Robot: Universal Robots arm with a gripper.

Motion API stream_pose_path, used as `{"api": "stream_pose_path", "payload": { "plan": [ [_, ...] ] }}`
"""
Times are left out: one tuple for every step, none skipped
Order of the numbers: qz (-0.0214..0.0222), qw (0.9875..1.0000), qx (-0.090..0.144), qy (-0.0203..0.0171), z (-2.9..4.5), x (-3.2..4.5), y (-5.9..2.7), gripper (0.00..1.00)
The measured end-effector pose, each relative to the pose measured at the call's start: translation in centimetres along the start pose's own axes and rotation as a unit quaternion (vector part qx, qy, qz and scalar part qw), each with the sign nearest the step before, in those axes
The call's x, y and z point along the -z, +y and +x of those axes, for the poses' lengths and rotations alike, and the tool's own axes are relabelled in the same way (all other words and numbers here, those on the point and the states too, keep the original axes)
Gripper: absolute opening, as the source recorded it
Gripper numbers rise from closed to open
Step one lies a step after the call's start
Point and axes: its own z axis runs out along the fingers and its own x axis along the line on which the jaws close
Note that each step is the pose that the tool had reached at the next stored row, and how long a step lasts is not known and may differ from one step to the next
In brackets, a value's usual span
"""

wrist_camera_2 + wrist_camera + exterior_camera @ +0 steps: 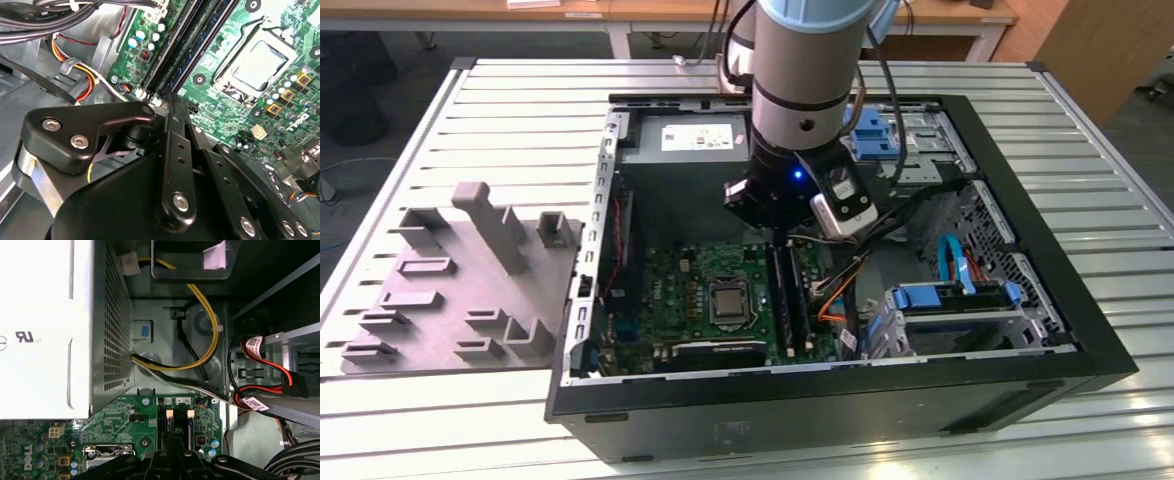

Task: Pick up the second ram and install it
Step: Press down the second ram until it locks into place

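Exterior view: black gripper (pixel 781 232) is pressing down over the long black RAM slots (pixel 785 295) on the green motherboard (pixel 707 290) inside the open PC case (pixel 1067 330). Wrist views: gripper linkage (pixel 175 150) is sitting atop the slots (pixel 178 427); can't tell jaw state, second ram isn't clearly distinguishable, prob. under the tips. Ram's likely light, stiff, fragile; grip by long edges, not chips.

The robot arm (pixel 807 60) is a thick grey cylinder with a pale blue cap at its upper joint and black bands around it, and dark cables run down its side. Below sits a black wrist block with a small blue light and a silver-and-black camera module. In the second wrist view the hand (pixel 167 107) is matte black, built of flat linked bars fastened with silver screws.
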Motion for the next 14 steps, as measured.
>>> {"api": "stream_pose_path", "payload": {
  "plan": [
    [-0.0001, 1.0000, 0.000, -0.0001, 0.00, -0.01, -0.08, 0.11],
    [-0.0001, 1.0000, 0.000, -0.0001, 0.00, 0.00, -0.17, 0.11],
    [-0.0001, 1.0000, 0.000, -0.0001, 0.00, 0.01, -0.28, 0.11],
    [-0.0002, 1.0000, 0.000, -0.0001, -0.01, 0.01, -0.40, 0.11],
    [-0.0002, 1.0000, 0.000, -0.0001, -0.01, 0.02, -0.54, 0.11],
    [-0.0002, 1.0000, 0.000, -0.0001, -0.02, 0.03, -0.68, 0.11],
    [-0.0002, 1.0000, 0.000, -0.0001, -0.02, 0.04, -0.84, 0.11],
    [-0.0001, 1.0000, 0.000, 0.0000, -0.03, 0.05, -1.01, 0.11],
    [-0.0001, 1.0000, 0.000, -0.0001, -0.03, 0.07, -1.20, 0.11],
    [-0.0002, 1.0000, 0.000, -0.0001, -0.04, 0.08, -1.42, 0.11],
    [-0.0002, 1.0000, 0.000, -0.0001, -0.05, 0.09, -1.69, 0.11],
    [-0.0002, 1.0000, 0.000, -0.0001, -0.05, 0.11, -1.96, 0.11],
    [-0.0002, 1.0000, 0.000, -0.0001, -0.06, 0.12, -2.22, 0.11],
    [-0.0001, 1.0000, 0.000, -0.0001, -0.07, 0.15, -2.49, 0.11]
  ]
}}
